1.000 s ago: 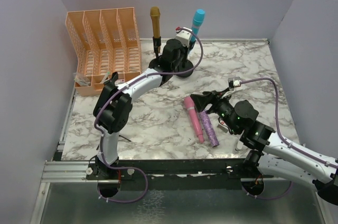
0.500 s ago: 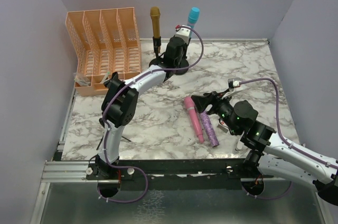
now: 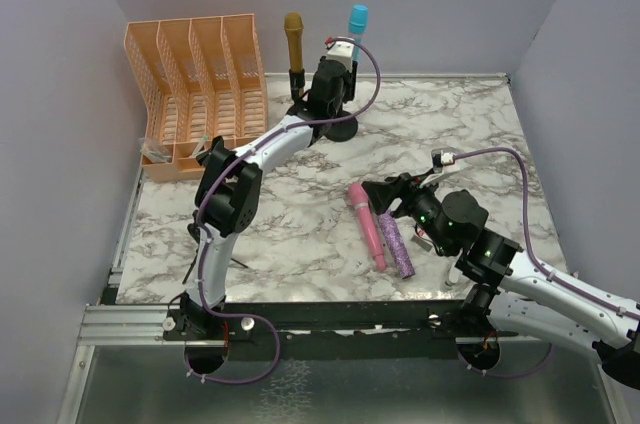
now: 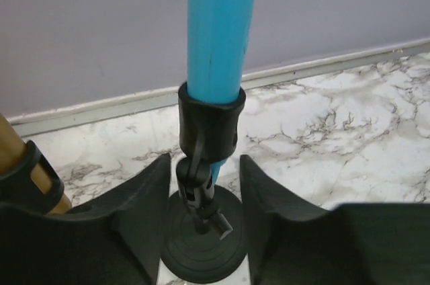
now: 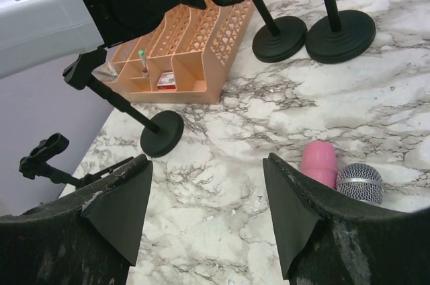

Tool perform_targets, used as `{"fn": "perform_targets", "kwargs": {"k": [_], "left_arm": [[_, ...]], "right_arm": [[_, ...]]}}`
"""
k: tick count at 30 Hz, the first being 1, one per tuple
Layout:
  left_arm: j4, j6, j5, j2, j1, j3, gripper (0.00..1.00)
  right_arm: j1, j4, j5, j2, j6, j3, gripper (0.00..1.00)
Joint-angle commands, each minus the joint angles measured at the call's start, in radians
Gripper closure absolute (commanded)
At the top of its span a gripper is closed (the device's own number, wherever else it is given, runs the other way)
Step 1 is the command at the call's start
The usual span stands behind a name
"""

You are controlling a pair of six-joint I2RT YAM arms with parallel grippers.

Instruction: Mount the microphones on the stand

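Leftmost, the orange rack [image 3: 195, 84] stands at the back of the tabletop [image 3: 470, 134]. Its four tall slots look empty, while its low front pockets hold a small white-and-red box [image 5: 166, 82] and a pen-like stick [image 5: 142, 63]. Just in front of the rack, a spare stand [image 5: 163, 134] has nothing in its clip. Right of the rack, the gold microphone [image 3: 293, 39] stands upright in its holder. Next right again, the blue microphone [image 3: 357, 29] sits upright in the clip of a second stand [image 4: 209, 124]. The left gripper [image 4: 205, 164] is at this stand, jaws slightly apart on either side of the stem and gripping nothing. Judged step: the blue one is seated and two remain. Farther right of the rack and nearer the arms, the pink microphone [image 3: 366, 224] and purple microphone [image 3: 397, 244] lie flat, side by side. The right gripper [image 5: 207, 164] hovers by their heads, jaws wide and empty. The next move calls for closing on one barrel and carrying it to a free clip.
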Motion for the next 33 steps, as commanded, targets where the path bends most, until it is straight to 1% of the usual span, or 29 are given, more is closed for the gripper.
{"fn": "perform_targets", "kwargs": {"k": [1,5,10,13,16,19,22,24,26,30,33], "left_arm": [[0.013,-0.026,0.039,-0.018,0.003,0.073,0.49],[-0.027,-0.041,0.05,-0.037,0.008,0.091,0.42],[-0.085,-0.049,0.062,-0.117,0.008,0.06,0.35],[-0.135,-0.052,0.073,-0.206,0.009,0.01,0.31],[-0.149,-0.054,0.071,-0.33,0.008,-0.088,0.25],[-0.179,-0.054,0.068,-0.463,0.008,-0.178,0.14],[-0.229,-0.055,0.052,-0.612,0.008,-0.261,0.09],[-0.269,-0.061,0.041,-0.701,0.008,-0.31,0.03],[-0.312,-0.072,0.039,-0.788,0.008,-0.358,0.02],[-0.377,-0.093,0.036,-0.957,0.008,-0.443,0.01],[-0.42,-0.099,0.035,-1.057,0.009,-0.477,0.01]], "right_arm": [[0.003,-0.033,-0.005,0.005,0.007,0.04,0.29],[0.003,-0.054,-0.004,0.008,0.013,0.057,0.29],[0.003,-0.096,-0.006,0.024,0.027,0.087,0.29],[0.003,-0.14,-0.018,0.051,0.03,0.121,0.29],[0.003,-0.172,-0.125,0.102,-0.025,0.167,0.28],[0.003,-0.207,-0.206,0.172,-0.035,0.219,0.28],[0.004,-0.2,-0.284,0.258,-0.023,0.264,0.28],[0.004,-0.168,-0.34,0.327,-0.002,0.29,0.28],[0.02,-0.113,-0.376,0.401,0.016,0.316,0.28],[0.101,-0.011,-0.376,0.555,0.039,0.38,0.28],[0.159,0.04,-0.378,0.67,0.086,0.466,0.28]]}}
